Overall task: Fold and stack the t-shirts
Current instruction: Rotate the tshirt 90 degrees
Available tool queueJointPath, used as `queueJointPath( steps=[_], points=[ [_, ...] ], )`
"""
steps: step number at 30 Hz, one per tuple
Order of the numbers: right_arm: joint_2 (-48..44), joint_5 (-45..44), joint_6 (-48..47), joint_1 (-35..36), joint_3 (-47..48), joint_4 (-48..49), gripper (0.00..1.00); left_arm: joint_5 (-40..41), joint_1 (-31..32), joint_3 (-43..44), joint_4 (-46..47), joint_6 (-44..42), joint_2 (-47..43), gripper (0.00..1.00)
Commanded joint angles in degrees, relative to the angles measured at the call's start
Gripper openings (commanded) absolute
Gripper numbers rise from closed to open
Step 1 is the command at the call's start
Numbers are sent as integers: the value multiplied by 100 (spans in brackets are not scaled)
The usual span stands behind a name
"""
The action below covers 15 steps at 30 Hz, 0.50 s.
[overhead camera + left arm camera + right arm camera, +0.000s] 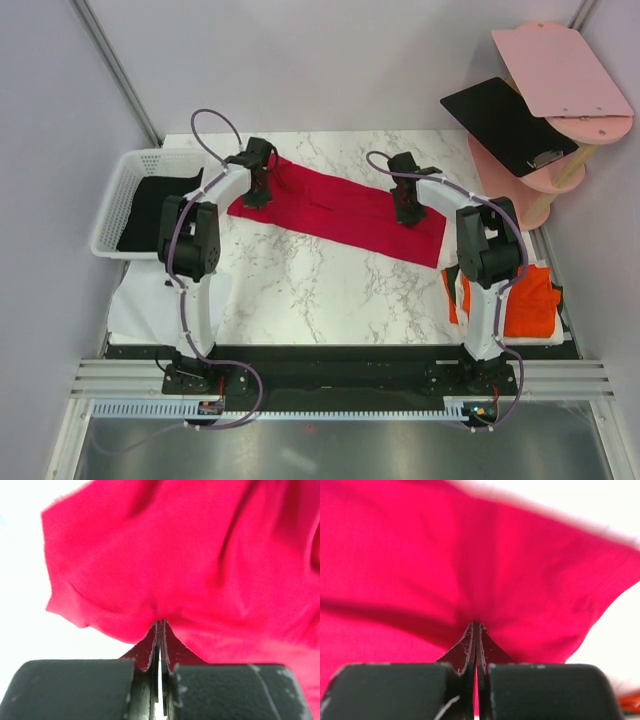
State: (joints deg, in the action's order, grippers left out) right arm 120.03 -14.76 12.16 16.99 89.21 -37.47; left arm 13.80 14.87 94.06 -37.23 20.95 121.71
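A crimson red t-shirt lies stretched as a long band across the far half of the marble table. My left gripper is shut on its left end; in the left wrist view the cloth is pinched at my fingertips. My right gripper is shut on its right part; the cloth fills the right wrist view, pinched at the fingertips. A bright orange-red t-shirt lies folded at the table's right edge. A black t-shirt lies in the white basket.
The white mesh basket stands at the far left. A pink shelf stand with a flat black board stands at the far right. White cloth covers the near left corner.
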Motion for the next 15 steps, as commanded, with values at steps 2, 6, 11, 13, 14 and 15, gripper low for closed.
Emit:
queueJointPath(
  steps=[2, 6, 11, 13, 14, 15],
  points=[
    [-884, 745, 128, 260, -711, -463, 0, 114, -99, 1288, -529, -495, 563, 2],
    [-1437, 931, 216, 638, -1370, -454, 0, -79, -99, 2738, -1048, -645, 1161, 2],
    [-1780, 818, 339, 885, -1863, -287, 0, -246, -99, 3496, -1260, -706, 1689, 2],
    [-1921, 642, 366, 885, -1969, -191, 0, -282, -99, 3348, -1225, -645, 1567, 2],
    [-1983, 528, 374, 893, -1925, -181, 0, -290, -99, 3077, -1190, -627, 1323, 2],
    [-2027, 362, 383, 885, -1890, -155, 0, -351, -90, 2892, -1111, -592, 1181, 2]
  ],
)
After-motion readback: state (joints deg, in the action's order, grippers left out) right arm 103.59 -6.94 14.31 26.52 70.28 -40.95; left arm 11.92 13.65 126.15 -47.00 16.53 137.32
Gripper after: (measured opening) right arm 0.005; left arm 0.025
